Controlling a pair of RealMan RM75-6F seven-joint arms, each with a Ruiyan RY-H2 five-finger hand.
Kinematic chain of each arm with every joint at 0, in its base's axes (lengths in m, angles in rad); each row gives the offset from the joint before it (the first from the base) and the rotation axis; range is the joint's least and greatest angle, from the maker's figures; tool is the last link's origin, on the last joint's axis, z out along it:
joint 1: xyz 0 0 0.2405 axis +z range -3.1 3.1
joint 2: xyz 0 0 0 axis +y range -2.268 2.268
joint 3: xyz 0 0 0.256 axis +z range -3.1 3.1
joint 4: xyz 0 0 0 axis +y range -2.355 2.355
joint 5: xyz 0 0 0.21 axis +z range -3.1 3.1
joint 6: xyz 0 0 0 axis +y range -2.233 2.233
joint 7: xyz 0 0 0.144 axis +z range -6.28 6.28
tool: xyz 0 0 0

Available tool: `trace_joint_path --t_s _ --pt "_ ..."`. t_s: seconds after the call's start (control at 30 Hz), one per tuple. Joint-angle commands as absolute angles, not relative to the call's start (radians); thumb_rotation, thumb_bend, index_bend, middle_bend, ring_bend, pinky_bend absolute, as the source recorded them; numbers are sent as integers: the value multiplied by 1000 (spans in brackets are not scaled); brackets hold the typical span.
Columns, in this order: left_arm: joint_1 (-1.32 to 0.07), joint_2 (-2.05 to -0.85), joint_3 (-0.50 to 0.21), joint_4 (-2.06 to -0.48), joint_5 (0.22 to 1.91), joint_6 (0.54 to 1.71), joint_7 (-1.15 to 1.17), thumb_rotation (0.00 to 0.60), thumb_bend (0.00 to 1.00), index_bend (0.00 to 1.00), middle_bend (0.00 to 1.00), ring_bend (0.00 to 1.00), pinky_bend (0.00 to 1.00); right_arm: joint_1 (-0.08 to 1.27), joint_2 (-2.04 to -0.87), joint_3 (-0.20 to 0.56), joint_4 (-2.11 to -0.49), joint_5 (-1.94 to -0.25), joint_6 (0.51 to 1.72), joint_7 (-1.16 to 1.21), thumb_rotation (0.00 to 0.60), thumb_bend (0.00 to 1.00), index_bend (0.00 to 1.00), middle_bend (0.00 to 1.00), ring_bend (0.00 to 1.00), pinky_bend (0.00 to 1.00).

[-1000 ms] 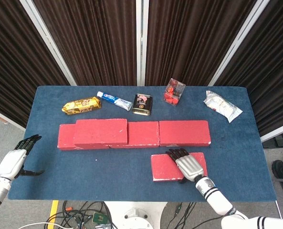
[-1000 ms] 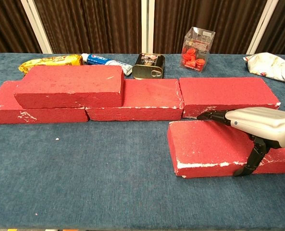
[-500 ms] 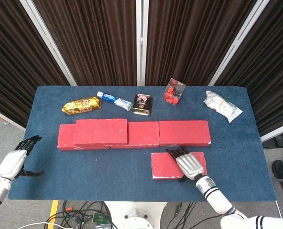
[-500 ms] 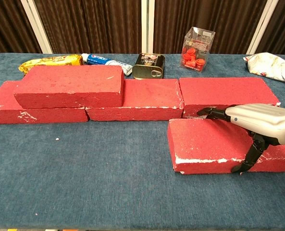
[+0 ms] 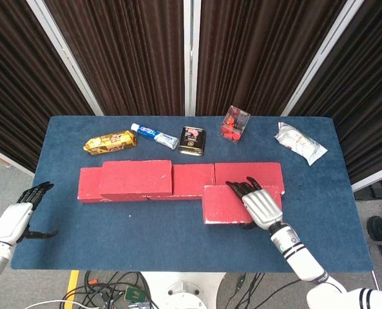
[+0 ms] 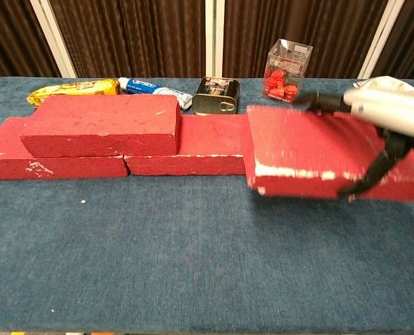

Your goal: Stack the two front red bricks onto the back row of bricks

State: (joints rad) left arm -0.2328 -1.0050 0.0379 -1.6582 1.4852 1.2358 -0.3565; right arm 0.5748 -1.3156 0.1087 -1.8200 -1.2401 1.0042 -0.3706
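Now the right hand (image 5: pixel 260 206) grips the blurred, seemingly lifted red brick (image 6: pixel 304 157); left hand (image 5: pixel 17 217) spread.

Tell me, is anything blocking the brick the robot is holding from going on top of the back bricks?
Nothing visible is. The right hand holds the lifted brick just in front of the back row, whose middle and right tops look bare.

Right hand (image 5: pixel 260 206): silver-grey shell on back, black fingers (image 5: pixel 237 188), black thumb. White forearm with a black ring at the wrist, black bands further up near the elbow. Left hand (image 5: pixel 15 219): same silver-grey back, black fingers, white forearm with black band.
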Motion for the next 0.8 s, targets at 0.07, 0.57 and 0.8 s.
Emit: trace_joint_path --t_s 0.07,0.57,0.8 --pt "-222 -1000 39 -1665 1501 1253 -364 600 2 0 0 0 0 675 -1299 202 -1782 -1169 925 -386 600 68 0 254 159 0" --pt "-229 -1008 40 -1643 1511 1231 -414 600 2 0 0 0 0 925 -1394 242 -1571 -899 719 -468 600 97 0 234 158 0" --pt "-230 -1010 42 -1633 1516 1227 -431 600 2 0 0 0 0 987 -1433 223 -1541 -799 727 -508 600 98 0 223 152 0"
